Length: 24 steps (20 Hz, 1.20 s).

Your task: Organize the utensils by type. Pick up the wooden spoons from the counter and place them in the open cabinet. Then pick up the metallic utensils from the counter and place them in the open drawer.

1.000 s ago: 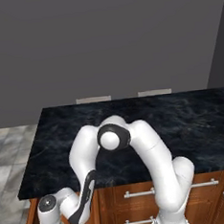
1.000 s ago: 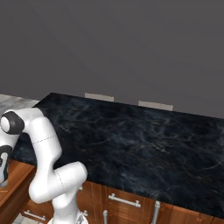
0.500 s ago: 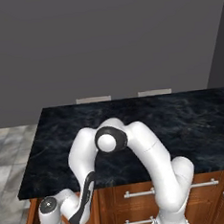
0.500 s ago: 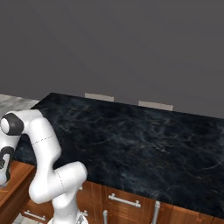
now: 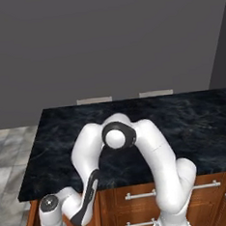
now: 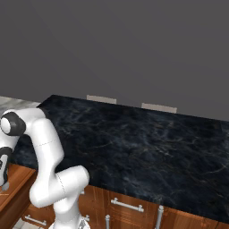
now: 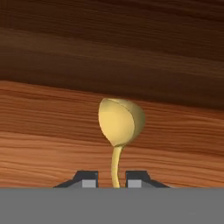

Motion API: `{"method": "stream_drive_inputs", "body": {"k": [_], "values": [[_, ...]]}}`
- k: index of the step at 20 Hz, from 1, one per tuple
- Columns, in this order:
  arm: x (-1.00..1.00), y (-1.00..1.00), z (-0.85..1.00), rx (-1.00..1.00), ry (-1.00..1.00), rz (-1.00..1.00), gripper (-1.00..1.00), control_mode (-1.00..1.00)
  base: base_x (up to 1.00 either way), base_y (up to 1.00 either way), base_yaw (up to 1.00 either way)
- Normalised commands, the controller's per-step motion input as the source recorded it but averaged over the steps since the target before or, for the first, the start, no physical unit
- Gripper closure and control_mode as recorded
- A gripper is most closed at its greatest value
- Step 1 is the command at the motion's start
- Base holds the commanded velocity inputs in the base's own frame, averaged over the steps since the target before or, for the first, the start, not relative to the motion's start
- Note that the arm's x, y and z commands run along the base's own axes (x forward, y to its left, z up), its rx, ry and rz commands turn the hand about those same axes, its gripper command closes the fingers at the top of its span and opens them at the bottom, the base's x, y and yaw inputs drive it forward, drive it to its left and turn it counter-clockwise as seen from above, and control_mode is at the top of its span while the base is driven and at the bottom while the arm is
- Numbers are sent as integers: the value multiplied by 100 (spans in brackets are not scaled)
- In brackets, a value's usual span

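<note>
Between the fingers, at the bottom of the hand view, runs the thin handle of a spoon. The two tips stand a little apart, with a sliver of gap on each side of the handle, so they look parted rather than clamped on it. Whether a pad touches it lower down is hidden.

From the tips the spoon's long axis runs straight away, in line with the hand. The handle end is nearest and the oval bowl is farthest, turned up toward the camera. It looks pale gold here, so I cannot say from colour alone whether it is metal or wood.

Under and beyond the spoon lies the reddish-brown wood of the open drawer, its floor first and a darker wall behind. The bowl seems to be close over that floor, though contact cannot be made out.

Seen from the base, the arm bends down past the left end of the black table into that drawer.

My reading is that any lift should go straight back along the handle's line, so the tips do not drag the spoon sideways.
</note>
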Motion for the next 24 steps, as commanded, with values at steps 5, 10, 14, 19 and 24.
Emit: {"method": "stream_drive_inputs", "body": {"k": [5, 10, 14, 19, 24], "values": [[-16, -4, 65, 0, 0, -3, -100, -100, 0, 0, 0], [-12, -22, 77, 0, 0, -7, -100, -100, 0, 0, 0], [-9, -31, 78, 0, 0, -1, -100, -100, 0, 0, 0], [-4, -44, 77, 0, 0, 0, -100, -100, 0, 0, 0], [0, -49, 79, 0, 0, 0, -100, -100, 0, 0, 0]]}}
